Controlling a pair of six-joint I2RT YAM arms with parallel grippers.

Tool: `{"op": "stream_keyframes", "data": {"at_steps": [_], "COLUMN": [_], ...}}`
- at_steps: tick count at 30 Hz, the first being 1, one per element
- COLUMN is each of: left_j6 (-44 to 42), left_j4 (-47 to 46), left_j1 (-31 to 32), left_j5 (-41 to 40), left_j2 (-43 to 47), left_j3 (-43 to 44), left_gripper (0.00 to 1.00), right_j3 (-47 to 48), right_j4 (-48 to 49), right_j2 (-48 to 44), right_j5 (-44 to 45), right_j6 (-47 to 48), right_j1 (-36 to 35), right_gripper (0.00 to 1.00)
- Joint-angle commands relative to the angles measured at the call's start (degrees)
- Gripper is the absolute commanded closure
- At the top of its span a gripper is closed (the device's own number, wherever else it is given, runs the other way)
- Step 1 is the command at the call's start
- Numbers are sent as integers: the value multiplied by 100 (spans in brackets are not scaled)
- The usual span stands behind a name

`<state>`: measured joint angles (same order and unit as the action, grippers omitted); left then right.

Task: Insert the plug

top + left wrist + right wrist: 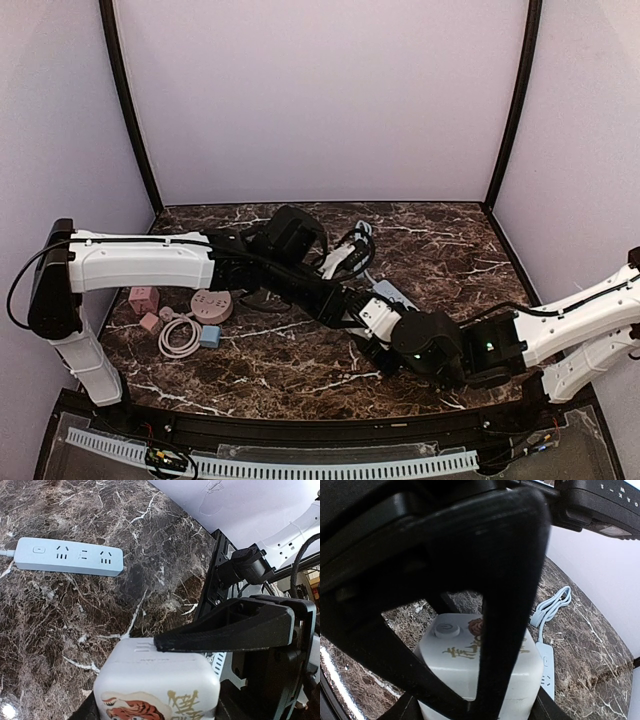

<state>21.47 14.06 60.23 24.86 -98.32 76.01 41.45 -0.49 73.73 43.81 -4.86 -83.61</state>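
My left claw (125,677) is clamped on the white plug (160,685); my right claw (398,338), close beside it, grips it too. I judge this the hand-over step, from my right claw to my left. Next my right claw must let go, so that my left can line the plug's prongs up over a socket of the pale blue power strip (67,556), which lies well apart. The plug shows a tiger picture and gold characters I cannot read.

We see a table (75,630) that looks like polished dark marble with white veins, glossy enough to show a glare spot at 7 o'clock in the left wrist view. At 10 o'clock the power strip (70,556) is smooth pale-blue plastic with a satin finish. At 6 o'clock the plug (150,672) is smooth white plastic, printed with a tiger and gold lettering. The finger (235,627) at 4 o'clock is matt black plastic, faintly grainy.
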Motion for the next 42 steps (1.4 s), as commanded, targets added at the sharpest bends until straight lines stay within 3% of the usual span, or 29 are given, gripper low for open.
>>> {"op": "stream_keyframes", "data": {"at_steps": [1,2,3,4,6,7,8,11,17,23,34,37,42], "left_j6": [-244,-261,-264,-268,-252,-255,-268,-283,-228,-267,-467,-543,-627], "left_j4": [220,250,261,274,257,253,263,375,462,474,535,542,622], "left_j1": [33,33,37,34,33,29,14,-70,-504,-727,-732,-737,-734], "left_j5": [64,15,-75,-125,-389,-576,-674,-1253,-2266,-2770,-2937,-2811,-2694], "left_j2": [77,134,162,223,338,387,490,772,1784,2370,2433,2425,2415], "left_j3": [98,98,98,87,34,-23,-50,-251,-961,-1538,-1673,-1655,-1582], "left_gripper": [78,87,90,93,95,97,98,99,99,99,99,99,99], "right_j3": [224,228,213,187,146,169,220,416,88,37,265,278,161], "right_j4": [221,159,147,146,103,5,-185,-863,-958,-1190,-1199,-1199,-1037], "right_j2": [36,51,52,53,45,47,59,79,-109,449,1971,1978,1761], "right_j5": [356,358,375,423,597,610,602,284,-1128,-1936,-2545,-2596,-2848], "right_j6": [-212,-240,-276,-340,-522,-612,-765,-1386,-1788,-1997,-2085,-2058,-1974], "right_j1": [-85,-85,-83,-85,-64,-15,89,604,1809,2990,3554,3554,3552], "right_gripper": [97,86,73,56,13,3,2,1,1,1,2,11,50]}}
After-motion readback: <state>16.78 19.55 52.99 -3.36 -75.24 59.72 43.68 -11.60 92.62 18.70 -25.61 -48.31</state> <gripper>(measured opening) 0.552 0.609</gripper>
